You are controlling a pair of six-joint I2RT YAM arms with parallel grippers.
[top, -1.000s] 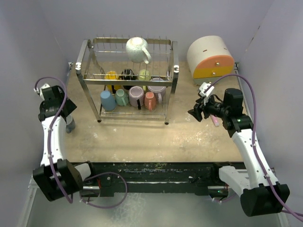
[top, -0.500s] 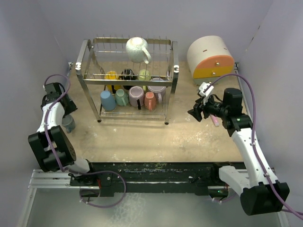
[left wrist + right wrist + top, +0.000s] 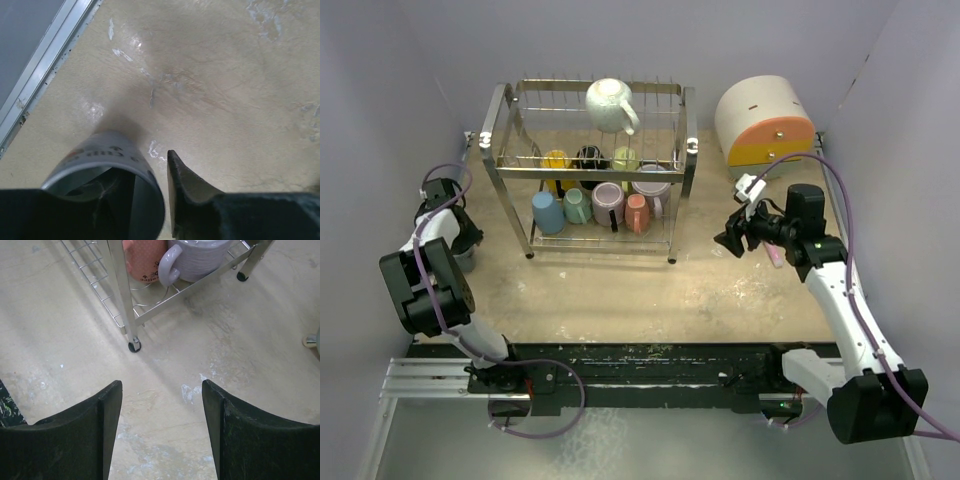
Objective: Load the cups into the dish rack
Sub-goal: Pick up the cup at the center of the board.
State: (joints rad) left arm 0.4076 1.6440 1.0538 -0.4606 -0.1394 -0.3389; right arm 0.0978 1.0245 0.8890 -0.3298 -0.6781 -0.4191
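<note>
Far left, the small grey ceramic mug (image 3: 105, 150) stands upright on the beige tabletop (image 3: 620, 290), mouth up and long axis vertical, off to the left of the shiny silver two-tier wire dish rack (image 3: 520, 168). The left gripper (image 3: 145, 170) straddles its wall, one finger inside and one outside (can't tell if it's actually pinching). A round white ceramic mug (image 3: 610, 105) lies tipped on the rack's top tier. The right gripper (image 3: 161, 385) hangs spread wide and empty by the rack's front-right foot.

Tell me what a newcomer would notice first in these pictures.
The shiny dish rack at the far middle of the table, a white cup on its top tier and coloured cups crowding the lower one. Next, the left gripper at the table's left edge, its fingers straddling the rim of a grey cup.
</note>
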